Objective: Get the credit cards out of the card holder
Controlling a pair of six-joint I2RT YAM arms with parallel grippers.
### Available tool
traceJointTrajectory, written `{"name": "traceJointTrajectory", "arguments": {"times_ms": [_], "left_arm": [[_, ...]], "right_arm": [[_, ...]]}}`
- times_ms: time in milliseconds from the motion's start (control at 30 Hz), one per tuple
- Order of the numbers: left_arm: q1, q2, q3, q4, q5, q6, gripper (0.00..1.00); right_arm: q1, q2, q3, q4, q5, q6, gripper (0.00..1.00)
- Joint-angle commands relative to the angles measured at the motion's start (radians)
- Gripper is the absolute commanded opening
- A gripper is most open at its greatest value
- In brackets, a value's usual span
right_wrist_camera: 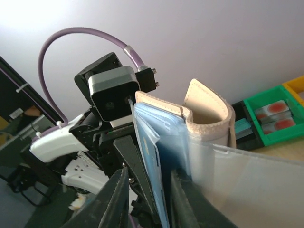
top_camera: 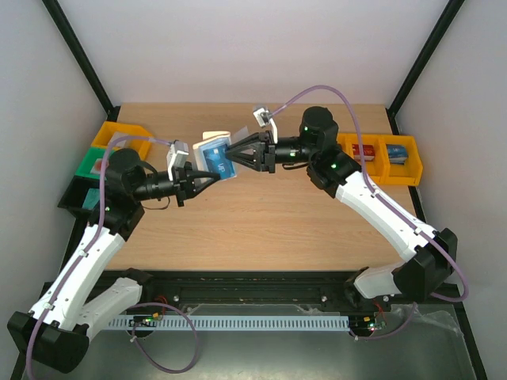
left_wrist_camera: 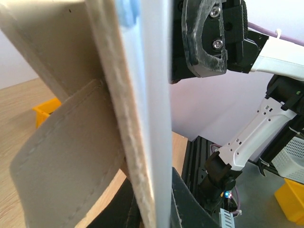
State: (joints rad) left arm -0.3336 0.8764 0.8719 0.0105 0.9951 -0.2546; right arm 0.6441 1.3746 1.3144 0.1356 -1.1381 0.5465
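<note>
Card holder [top_camera: 215,155] is held in the air above the table [top_camera: 277,222], between the two arms, with its beige flap curling away. Left gripper [top_camera: 204,182] is clamped on its near edge, the leaves running edge-on between the jaws. Right gripper [top_camera: 231,153] straddles the blue inner leaves from the opposite side, its fingers [right_wrist_camera: 118,199] close on either face; whether they pinch cannot be told.

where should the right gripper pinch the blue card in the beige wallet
Probably pinch the thin blue card by its exposed edge, fingers on its flat faces, right gripper coming from opposite the left gripper clamping the beige card holder. It stands edge-on between the open jaws.
</note>
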Motion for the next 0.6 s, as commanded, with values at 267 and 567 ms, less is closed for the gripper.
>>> {"name": "traceJointTrajectory", "arguments": {"times_ms": [267, 567], "left_arm": [[-0.010, -0.004, 0.004, 0.133, 0.054, -0.050, 0.02], [0.033, -0.010, -0.008, 0.259, 0.043, -0.254, 0.28]], "right_arm": [[0.042, -0.044, -0.026, 0.035, -0.055, -0.033, 0.02], [0.009, -0.065, -0.022, -0.007, -0.057, -0.051, 0.02]]}}
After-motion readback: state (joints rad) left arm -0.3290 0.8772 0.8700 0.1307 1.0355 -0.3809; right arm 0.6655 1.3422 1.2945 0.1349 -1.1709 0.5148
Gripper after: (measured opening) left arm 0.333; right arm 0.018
